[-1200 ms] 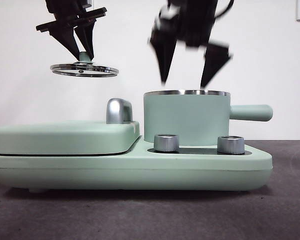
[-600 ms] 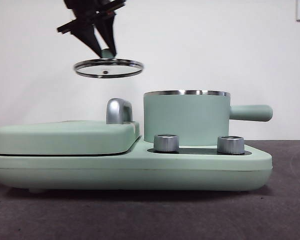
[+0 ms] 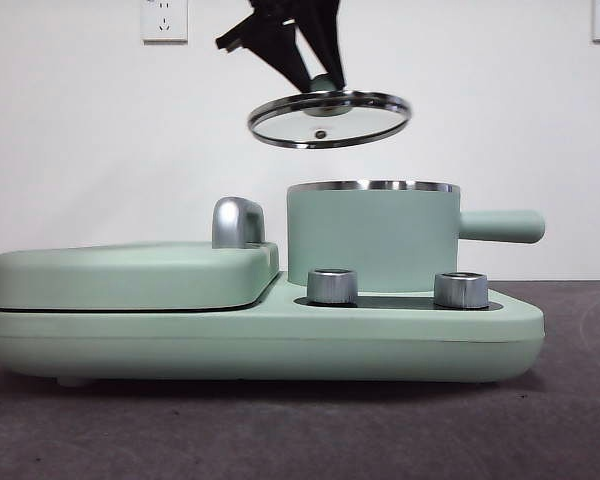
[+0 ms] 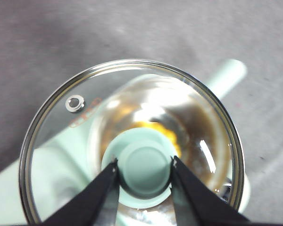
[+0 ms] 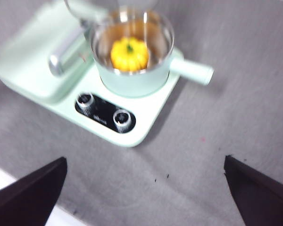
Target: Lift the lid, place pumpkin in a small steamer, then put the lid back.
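Observation:
My left gripper (image 3: 315,75) is shut on the mint-green knob (image 4: 144,165) of the lid (image 3: 330,117), a glass disc with a chrome rim. The lid hangs tilted in the air just above the left part of the small steamer (image 3: 372,235). The pumpkin (image 5: 129,53), yellow-orange with a green stem, lies inside the steamer (image 5: 132,70); through the lid's glass it shows as a yellow patch (image 4: 165,132). My right gripper (image 5: 144,188) is open, high above the table in front of the appliance, and out of the front view.
The steamer stands on a mint-green appliance base (image 3: 260,335) with two chrome dials (image 3: 332,286). A wide flat mint-green cover (image 3: 130,275) with a chrome handle (image 3: 237,222) takes up the base's left half. The steamer's side handle (image 3: 500,226) sticks out to the right.
My left gripper has carried the lid to the right and slightly up, from over the flat cover to above the steamer. The right gripper has left the front view.

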Controlling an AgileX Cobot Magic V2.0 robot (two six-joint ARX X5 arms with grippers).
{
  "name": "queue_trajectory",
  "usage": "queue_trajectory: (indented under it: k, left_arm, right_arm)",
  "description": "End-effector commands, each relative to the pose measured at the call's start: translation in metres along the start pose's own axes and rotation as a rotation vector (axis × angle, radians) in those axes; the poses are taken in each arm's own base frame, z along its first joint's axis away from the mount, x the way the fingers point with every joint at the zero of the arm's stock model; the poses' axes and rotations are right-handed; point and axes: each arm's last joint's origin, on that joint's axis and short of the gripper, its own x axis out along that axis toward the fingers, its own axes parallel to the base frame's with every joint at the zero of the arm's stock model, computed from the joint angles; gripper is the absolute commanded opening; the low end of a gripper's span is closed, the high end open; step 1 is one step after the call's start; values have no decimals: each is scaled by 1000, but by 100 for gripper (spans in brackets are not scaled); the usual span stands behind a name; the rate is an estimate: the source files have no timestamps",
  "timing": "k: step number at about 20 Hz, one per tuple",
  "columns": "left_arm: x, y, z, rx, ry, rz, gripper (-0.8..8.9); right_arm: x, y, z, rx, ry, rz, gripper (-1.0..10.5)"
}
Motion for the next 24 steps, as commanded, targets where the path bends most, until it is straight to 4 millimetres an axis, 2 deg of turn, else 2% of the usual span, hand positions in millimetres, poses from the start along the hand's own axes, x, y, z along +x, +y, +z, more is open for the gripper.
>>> queue_trajectory:
  k: [1,5,9,15,24]
  left_arm:
    - [-4,-19,1,20,-18,-29,17]
    - [10,-41,-1,57,14,-53,17]
    - [25,-49,-2,92,16,-12,17]
    - [30,-48,2,106,-18,-9,16]
    - [62,-49,0,95,31,45,16]
  right_arm:
    - [-16,0,-16,41,18,2,599]
    - [-30,-1,-27,69,-40,5,599]
    - [-33,-1,-30,78,-54,10,599]
    - [-33,-1,-30,81,-54,11,599]
    - [-33,-1,-30,83,-54,11,599]
